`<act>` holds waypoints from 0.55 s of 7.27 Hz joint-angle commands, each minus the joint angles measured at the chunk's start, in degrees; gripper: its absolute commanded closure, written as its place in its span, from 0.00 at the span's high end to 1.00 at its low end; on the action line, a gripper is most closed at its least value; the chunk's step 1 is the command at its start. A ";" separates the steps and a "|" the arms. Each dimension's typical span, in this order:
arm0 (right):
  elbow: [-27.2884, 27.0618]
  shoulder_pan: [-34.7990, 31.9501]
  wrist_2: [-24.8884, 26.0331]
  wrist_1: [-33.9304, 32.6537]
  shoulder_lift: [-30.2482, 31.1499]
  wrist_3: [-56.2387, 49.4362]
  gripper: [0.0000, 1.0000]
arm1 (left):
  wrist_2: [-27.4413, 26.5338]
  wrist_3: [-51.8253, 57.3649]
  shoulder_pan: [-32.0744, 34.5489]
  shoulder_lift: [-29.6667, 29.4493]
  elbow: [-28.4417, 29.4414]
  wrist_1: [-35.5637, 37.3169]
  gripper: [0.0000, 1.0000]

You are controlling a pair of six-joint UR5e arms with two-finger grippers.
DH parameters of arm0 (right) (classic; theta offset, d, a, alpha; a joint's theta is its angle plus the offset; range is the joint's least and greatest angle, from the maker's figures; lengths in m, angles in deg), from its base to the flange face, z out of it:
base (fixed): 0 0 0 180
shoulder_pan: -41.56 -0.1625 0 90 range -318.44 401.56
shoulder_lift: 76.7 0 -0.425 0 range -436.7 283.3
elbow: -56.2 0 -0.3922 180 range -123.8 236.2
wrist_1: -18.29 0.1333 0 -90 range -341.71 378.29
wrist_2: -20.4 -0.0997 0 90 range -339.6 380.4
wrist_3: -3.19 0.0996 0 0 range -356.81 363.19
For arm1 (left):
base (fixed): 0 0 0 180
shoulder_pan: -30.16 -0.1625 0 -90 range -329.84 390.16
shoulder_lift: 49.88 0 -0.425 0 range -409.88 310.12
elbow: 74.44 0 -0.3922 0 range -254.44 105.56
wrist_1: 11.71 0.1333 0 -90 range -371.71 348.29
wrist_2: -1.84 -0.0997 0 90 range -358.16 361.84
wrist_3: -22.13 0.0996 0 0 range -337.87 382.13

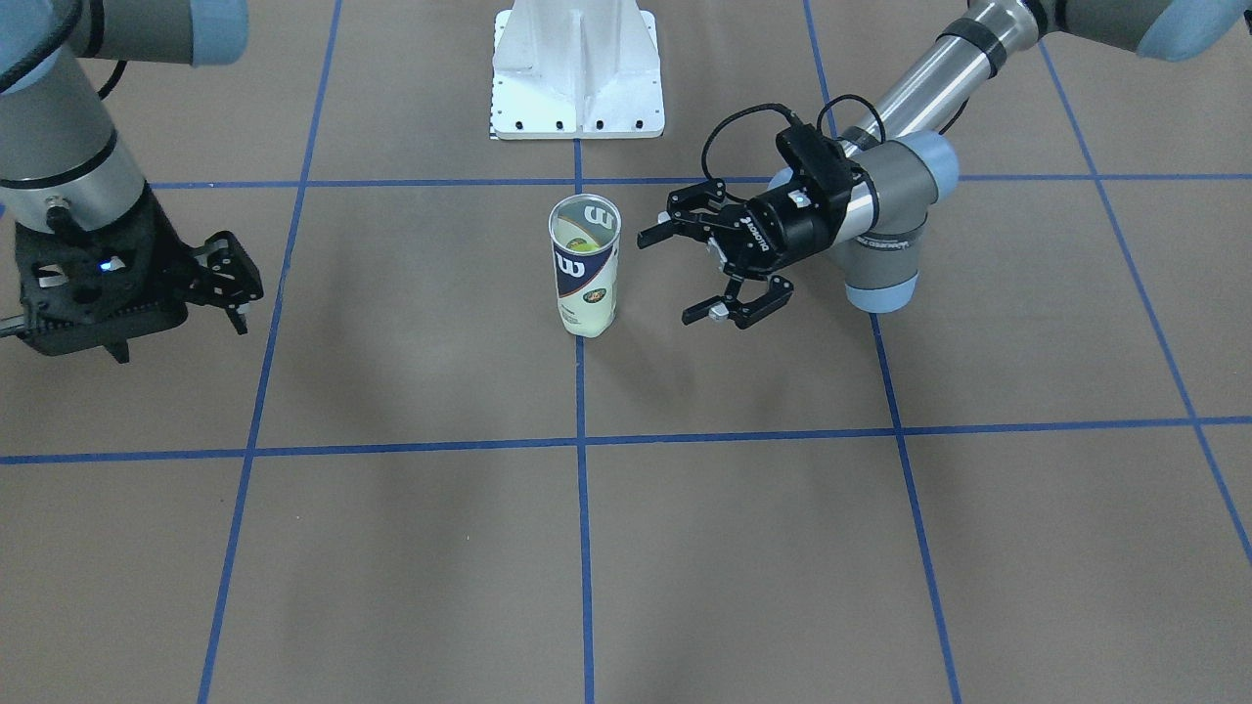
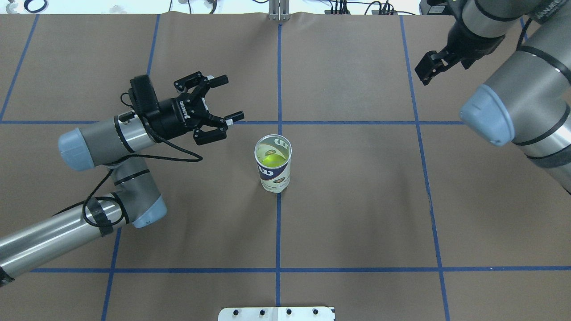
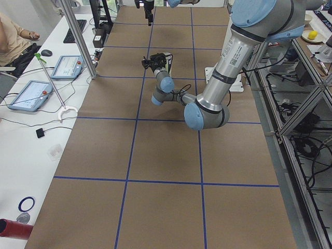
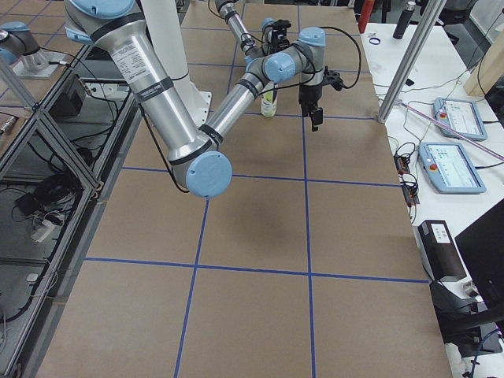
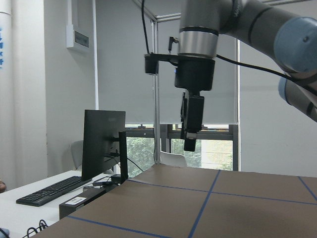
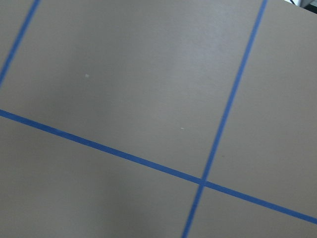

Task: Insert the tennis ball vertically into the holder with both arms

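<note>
Order is as seen from behind the robot. Nearest, at the robot-side edge of the table (image 2: 357, 200), is a white pedestal base (image 2: 276, 313), only its bolted lip showing. The table is brown paper w/ a blue tape grid (image 2: 348, 269).

Next out, at centre, the holder (image 2: 273, 171) stands upright w/ its mouth open. It sits right on the centre tape line, btwn 2 cross lines. 1 tennis ball (image 2: 272, 159) shows yellow-green thru the mouth, inside the can. How deep it sits, can't tell.

At approx the same depth, on the robot's left, is the left gripper (image 2: 232, 99). It's raised off the table and lying roughly level, fingers spread wide w/ nothing btwn them. The tips aim across toward the centre line, near the holder but clear of it. A cable loops under the wrist.

Farther out on the robot's right, the right gripper (image 2: 424, 75) hangs fingers-down above the table, well apart from the holder and the left gripper. The left wrist cam shows it as 1 narrow black bar. Spread or together, can't tell. The right wrist cam shows only paper + 3 tape lines.

Beyond the far edge is a side desk w/ a monitor (image 5: 101, 144), a keyboard (image 5: 52, 191) and 2 tablets (image 3: 30, 95). A person's arm (image 3: 15, 41) rests at that desk.
</note>
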 commanded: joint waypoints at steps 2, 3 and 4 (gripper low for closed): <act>2.04 -9.93 -5.23 6.96 13.80 -14.00 0.99 | 1.02 -1.43 8.23 10.70 -5.09 9.62 0.99; 2.40 -12.57 -5.41 6.88 16.54 -18.48 0.99 | 5.03 -1.44 12.61 15.18 -10.43 18.48 0.99; 2.49 -14.51 -5.33 6.87 19.44 -22.45 0.99 | 12.73 -1.35 18.31 19.14 -15.01 28.83 0.99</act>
